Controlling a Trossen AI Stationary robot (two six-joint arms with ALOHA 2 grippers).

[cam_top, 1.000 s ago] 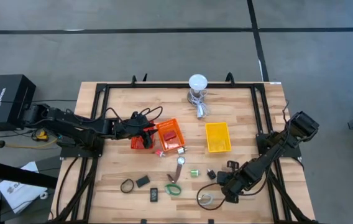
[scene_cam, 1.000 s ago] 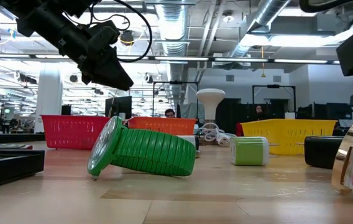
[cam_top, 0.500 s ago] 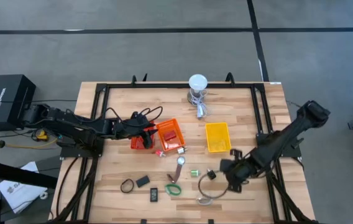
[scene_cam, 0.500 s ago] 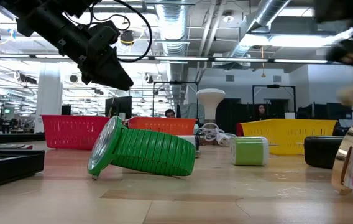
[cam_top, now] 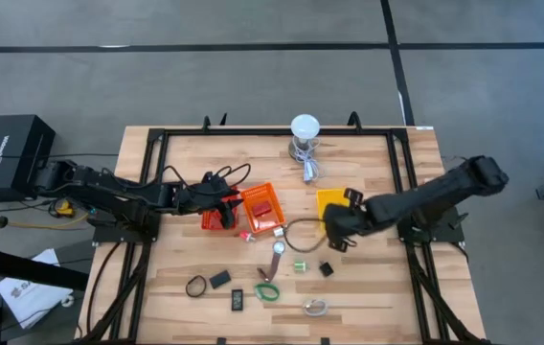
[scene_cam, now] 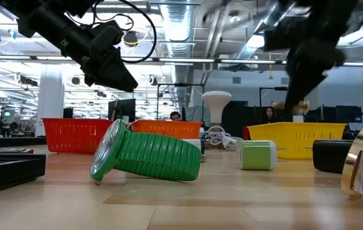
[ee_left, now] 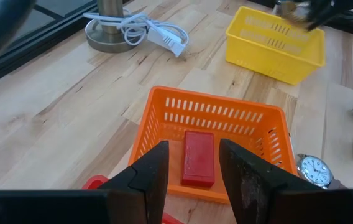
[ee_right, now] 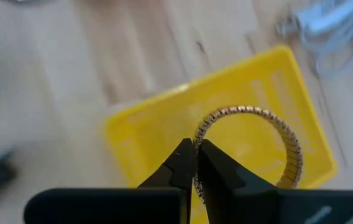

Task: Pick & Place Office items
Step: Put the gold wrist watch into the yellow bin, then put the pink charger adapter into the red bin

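Note:
My right gripper (cam_top: 329, 233) is shut on a gold-coloured stretch band (ee_right: 260, 127), which shows as a thin ring (cam_top: 288, 236) by the yellow basket (cam_top: 335, 203). My left gripper (ee_left: 192, 180) is open and hovers at the near wall of the orange basket (ee_left: 226, 115), which has a red block (ee_left: 198, 158) lying on its floor. Lying on the table are a green band watch (scene_cam: 146, 156), a black ring (cam_top: 195, 286), black blocks (cam_top: 219, 280), a green bit (cam_top: 300, 266) and a metal piece (cam_top: 315, 307). My right gripper pinches the gold band between its two fingers at one spot on the loop's rim (ee_right: 196, 142). The fingers come from the table's right side. The band is lifted clear, and its loop stands out beyond the fingertips over the yellow basket (ee_right: 164, 130).
A red basket (cam_top: 216, 218) sits left of the orange one (cam_top: 262, 211). The white-domed lamp (cam_top: 304, 127) and its cable (cam_top: 309, 168) stand near the far edge. A watch (cam_top: 278, 251) lies mid-table. Black frame rails (cam_top: 157, 192) run along the table's sides.
My right gripper rose from the near right part of the table with the gold band, lifting it clear. It swung toward the far edge and left, up to the yellow basket. A small metal piece stayed on the table where the band was picked up.

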